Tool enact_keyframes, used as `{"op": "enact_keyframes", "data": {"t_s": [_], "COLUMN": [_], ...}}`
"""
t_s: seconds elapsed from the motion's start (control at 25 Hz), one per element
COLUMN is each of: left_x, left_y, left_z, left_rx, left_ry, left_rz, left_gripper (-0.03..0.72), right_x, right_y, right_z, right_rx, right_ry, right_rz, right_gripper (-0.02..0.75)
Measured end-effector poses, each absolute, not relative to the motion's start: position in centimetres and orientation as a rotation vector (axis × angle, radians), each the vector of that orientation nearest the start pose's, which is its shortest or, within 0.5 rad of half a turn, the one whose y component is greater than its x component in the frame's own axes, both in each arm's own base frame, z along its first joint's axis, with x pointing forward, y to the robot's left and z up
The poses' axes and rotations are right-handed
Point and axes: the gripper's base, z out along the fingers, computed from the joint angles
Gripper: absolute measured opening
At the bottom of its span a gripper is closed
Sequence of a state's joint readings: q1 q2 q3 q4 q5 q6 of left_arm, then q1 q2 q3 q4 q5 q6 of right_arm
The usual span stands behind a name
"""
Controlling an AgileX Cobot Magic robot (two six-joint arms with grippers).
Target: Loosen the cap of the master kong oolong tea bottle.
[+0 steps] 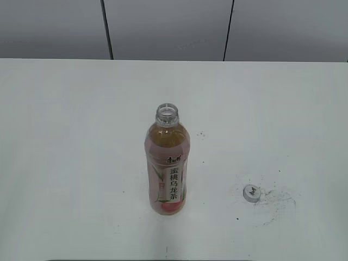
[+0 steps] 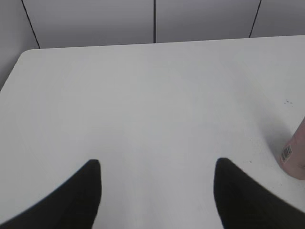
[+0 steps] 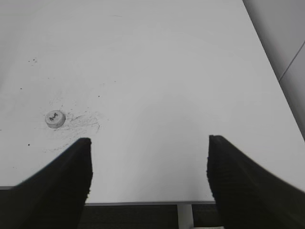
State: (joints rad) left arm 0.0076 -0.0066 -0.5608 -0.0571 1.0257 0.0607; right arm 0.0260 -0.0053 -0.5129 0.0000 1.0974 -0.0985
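Note:
The master kong oolong tea bottle (image 1: pixel 167 163) stands upright mid-table, its neck bare, amber tea inside and a pink label with black characters. Its base shows at the right edge of the left wrist view (image 2: pixel 295 155). The cap (image 1: pixel 251 193) lies on the table to the bottle's right, apart from it; in the right wrist view the cap (image 3: pixel 55 118) sits at the left. My left gripper (image 2: pixel 157 164) is open over bare table, holding nothing. My right gripper (image 3: pixel 149 141) is open near the table's front edge, to the right of the cap. Neither gripper appears in the exterior view.
The white table (image 1: pixel 65 136) carries grey scuff marks (image 1: pixel 274 204) around the cap. Grey wall panels (image 1: pixel 168 27) rise behind the far edge. The table's front edge (image 3: pixel 143 202) and right edge (image 3: pixel 276 76) show in the right wrist view.

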Motion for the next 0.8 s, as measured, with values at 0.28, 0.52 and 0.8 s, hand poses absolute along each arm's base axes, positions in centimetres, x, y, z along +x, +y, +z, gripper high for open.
{"op": "enact_keyframes", "data": {"t_s": [0.28, 0.52, 0.8], "left_x": [-1.24, -1.24, -1.24], "left_y": [-0.46, -0.46, -0.47], "left_z": [29.69, 29.69, 29.69], "left_rx": [0.055, 0.055, 0.055], "left_ry": [1.940, 1.940, 1.940], "left_rz": [-0.023, -0.023, -0.024], "left_gripper": [0.448, 0.448, 0.448], "right_x": [-0.88, -0.88, -0.88], "right_y": [-0.02, 0.03, 0.05], "right_z": [27.78, 27.78, 27.78], "right_rx": [-0.129, -0.129, -0.130], "right_ry": [2.059, 2.059, 2.059], "right_rz": [-0.045, -0.038, -0.035], "right_gripper": [0.564, 0.564, 0.564]}}
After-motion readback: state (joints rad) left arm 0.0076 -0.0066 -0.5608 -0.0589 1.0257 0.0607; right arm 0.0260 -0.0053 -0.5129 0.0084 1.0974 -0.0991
